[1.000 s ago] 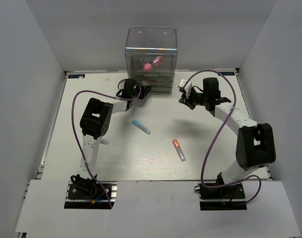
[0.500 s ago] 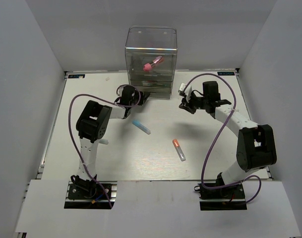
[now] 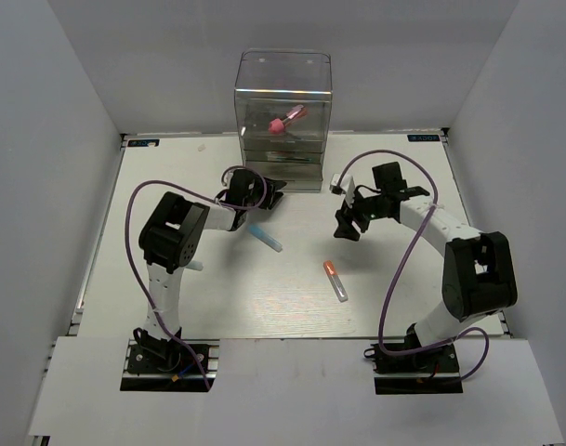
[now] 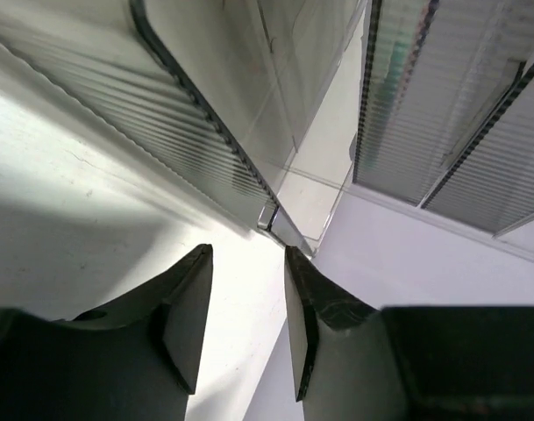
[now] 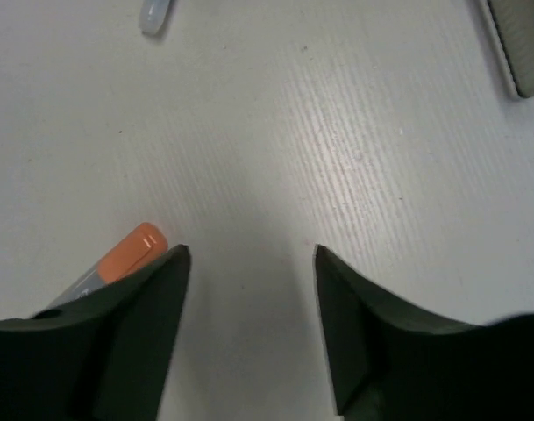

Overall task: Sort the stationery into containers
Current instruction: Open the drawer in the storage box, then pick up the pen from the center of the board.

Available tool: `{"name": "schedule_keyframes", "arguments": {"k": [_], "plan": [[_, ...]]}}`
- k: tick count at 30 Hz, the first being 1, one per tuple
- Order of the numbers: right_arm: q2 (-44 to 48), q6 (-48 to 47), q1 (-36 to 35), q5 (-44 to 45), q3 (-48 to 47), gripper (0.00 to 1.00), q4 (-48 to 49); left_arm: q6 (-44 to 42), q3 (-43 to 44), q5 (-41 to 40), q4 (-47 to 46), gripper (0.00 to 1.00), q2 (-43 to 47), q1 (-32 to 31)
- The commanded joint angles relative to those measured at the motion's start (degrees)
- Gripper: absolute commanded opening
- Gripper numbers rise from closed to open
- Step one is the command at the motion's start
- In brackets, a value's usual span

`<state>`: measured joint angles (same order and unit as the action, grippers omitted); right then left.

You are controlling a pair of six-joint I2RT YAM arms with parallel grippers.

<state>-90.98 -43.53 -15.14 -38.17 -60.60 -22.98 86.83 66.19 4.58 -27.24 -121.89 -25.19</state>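
Note:
The tall clear container (image 3: 283, 98) stands at the back with a stubby pink-red tube (image 3: 284, 120) inside its upper part. On the table lie a blue-capped white marker (image 3: 264, 238) and an orange-tipped clear pen (image 3: 335, 280). My left gripper (image 3: 270, 196) is open and empty just in front of the container's lower drawers (image 4: 205, 114), its jaws (image 4: 246, 254) apart over bare table. My right gripper (image 3: 347, 227) is open and empty above the table. In the right wrist view its left finger partly covers the pen's orange tip (image 5: 131, 253), and the gap between the jaws (image 5: 249, 254) holds nothing.
Purple cables loop from both arms over the table. Grey walls close in the table (image 3: 171, 177) on the left, right and back. In the right wrist view the marker's end (image 5: 155, 16) shows at the top edge and a container corner (image 5: 521, 53) at the top right.
Both grippers have opened. The right arm swung down and left from beside the container toward the orange-tipped pen. The left gripper pulled the bottom drawer out.

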Motion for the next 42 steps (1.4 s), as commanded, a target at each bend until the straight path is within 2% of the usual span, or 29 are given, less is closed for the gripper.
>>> {"name": "schedule_keyframes", "arguments": {"k": [1,4,5,6,16,19,20,21,22,23,24,25,26,27,28,29,30,31,33,34,35,37,38,42], "plan": [[0.45,0.02,-1.12,-1.73,-0.23,0.69,-3.73,-2.36,-0.71,2.01,0.26,0.50,2.88,0.14],[0.54,0.99,-2.09,-1.03,0.22,0.90,-3.30,-2.89,-2.73,2.54,-1.93,0.50,4.54,0.14],[0.80,1.77,-2.35,-0.68,0.65,0.90,-2.77,-4.11,-3.61,2.54,-1.93,0.50,5.94,0.14],[0.80,2.04,-2.27,-0.33,0.92,0.90,-2.33,-4.90,-3.62,2.54,-1.94,0.55,6.65,0.14],[2.21,3.63,-2.35,2.75,0.83,0.90,2.41,-17.47,-8.71,4.21,2.54,0.55,18.15,0.14],[5.54,3.36,-2.44,6.17,3.54,0.90,7.06,-25.54,-8.71,3.51,6.83,0.55,22.20,-0.39],[10.16,3.45,-2.70,9.40,4.78,0.90,14.99,-28.79,-7.41,1.07,9.81,0.57,25.26,-0.91],[11.95,3.45,-2.71,11.09,10.97,0.90,18.99,-39.17,-3.91,-0.17,18.28,0.63,26.77,-0.91],[13.88,3.36,-2.36,13.54,13.72,0.90,23.55,-45.63,-1.44,-2.79,24.28,0.93,28.18,-2.91],[15.64,5.36,-2.18,15.56,16.54,0.90,37.69,-50.39,0.76,-11.09,29.65,1.00,29.24,-3.89],[18.53,7.38,-2.09,17.76,21.09,0.90,41.32,-54.44,0.78,-13.87,32.84,1.00,31.86,-4.42],[18.64,10.10,-2.18,16.48,20.61,0.90,41.09,-54.48,-1.22,-15.20,33.83,1.00,33.54,-2.95],[16.99,8.65,-1.57,14.29,18.87,0.83,36.30,-52.74,-3.94,-16.26,32.97,1.00,35.64,-2.06],[13.67,9.85,-1.82,12.79,10.50,0.62,20.94,-49.07,-8.75,-19.57,33.91,1.00,37.58,-2.06],[10.33,10.04,-1.91,8.94,7.72,0.51,15.91,-39.98,-10.19,-25.87,39.75,1.00,40.82,-2.06],[8.82,8.91,-2.26,4.47,3.95,0.41,11.51,-41.81,-14.73,-22.89,36.85,1.00,42.50,-1.10],[6.89,9.77,-2.35,3.73,2.78,0.27,4.86,-45.48,-17.04,-17.81,32.82,0.94,44.17,-0.39],[6.17,10.65,-2.79,3.81,2.24,0.23,4.27,-46.82,-18.54,-15.33,30.87,0.91,45.84,-0.39],[6.78,13.36,-3.93,6.86,2.85,0.26,4.61,-44.56,-20.49,-14.51,30.76,0.87,49.19,-1.00],[6.78,13.99,-4.63,7.84,3.20,0.28,4.18,-40.03,-19.62,-16.77,34.07,0.85,49.20,-1.00],[6.69,14.61,-4.90,9.68,2.68,0.31,2.17,-37.98,-16.74,-18.80,43.32,0.84,48.68,-1.52],[5.99,15.40,-5.78,11.01,1.37,0.33,-1.18,-32.72,-13.83,-22.76,51.12,0.84,48.67,-1.53],[5.82,16.71,-6.13,12.41,1.10,0.37,-3.28,-31.12,-13.81,-23.56,56.02,0.83,48.67,-2.05],[4.76,18.83,-8.50,14.00,0.83,0.54,-8.64,-22.60,-13.81,-28.47,64.05,0.84,53.41,-2.06]]}}
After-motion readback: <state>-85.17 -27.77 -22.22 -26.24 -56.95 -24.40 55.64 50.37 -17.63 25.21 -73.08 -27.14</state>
